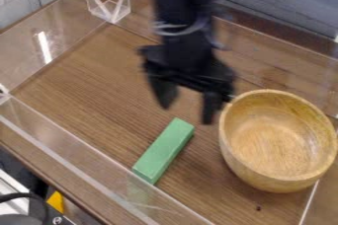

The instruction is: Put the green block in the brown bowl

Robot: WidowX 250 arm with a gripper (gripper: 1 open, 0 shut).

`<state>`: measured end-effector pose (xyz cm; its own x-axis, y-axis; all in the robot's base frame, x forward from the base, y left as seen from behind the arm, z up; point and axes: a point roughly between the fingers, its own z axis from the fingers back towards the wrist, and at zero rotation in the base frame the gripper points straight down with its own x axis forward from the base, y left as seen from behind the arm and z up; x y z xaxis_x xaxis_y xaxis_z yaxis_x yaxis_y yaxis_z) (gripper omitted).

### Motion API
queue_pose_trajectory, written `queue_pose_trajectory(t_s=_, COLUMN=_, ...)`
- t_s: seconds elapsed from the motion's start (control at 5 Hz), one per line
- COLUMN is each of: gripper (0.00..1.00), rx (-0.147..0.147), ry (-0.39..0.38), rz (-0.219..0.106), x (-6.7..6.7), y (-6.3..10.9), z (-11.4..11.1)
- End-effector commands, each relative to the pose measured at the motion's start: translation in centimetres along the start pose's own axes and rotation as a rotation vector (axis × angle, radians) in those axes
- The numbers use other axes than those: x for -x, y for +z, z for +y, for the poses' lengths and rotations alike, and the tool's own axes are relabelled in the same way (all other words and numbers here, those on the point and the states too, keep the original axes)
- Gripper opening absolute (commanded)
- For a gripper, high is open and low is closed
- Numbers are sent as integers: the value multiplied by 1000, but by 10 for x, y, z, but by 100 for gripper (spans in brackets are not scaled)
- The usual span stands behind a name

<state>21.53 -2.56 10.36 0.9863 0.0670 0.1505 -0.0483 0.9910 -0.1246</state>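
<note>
The green block (164,151) lies flat on the wooden table, a bright green bar angled toward the front left. To its right stands the brown bowl (279,138), round and light tan, with nothing in it. My gripper (188,98) hangs pointing down just above and behind the block's far end, to the left of the bowl. Its two dark fingers (164,93) stand apart, open, with nothing between them.
A clear plastic wall (59,150) runs along the front and left of the table (93,81). A small clear stand (109,4) sits at the back left corner.
</note>
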Motion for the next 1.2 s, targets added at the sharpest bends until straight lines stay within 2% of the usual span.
queue_pose_trajectory(t_s=0.0, gripper=100, rx=-24, ry=33, rz=-24, x=10, y=-13, z=20)
queue_pose_trajectory(t_s=0.6, gripper=100, rx=-47, ry=84, rz=-13, x=29, y=-39, z=41)
queue_pose_trajectory(t_s=1.0, gripper=100, rx=-54, ry=60, rz=4, x=35, y=-45, z=22)
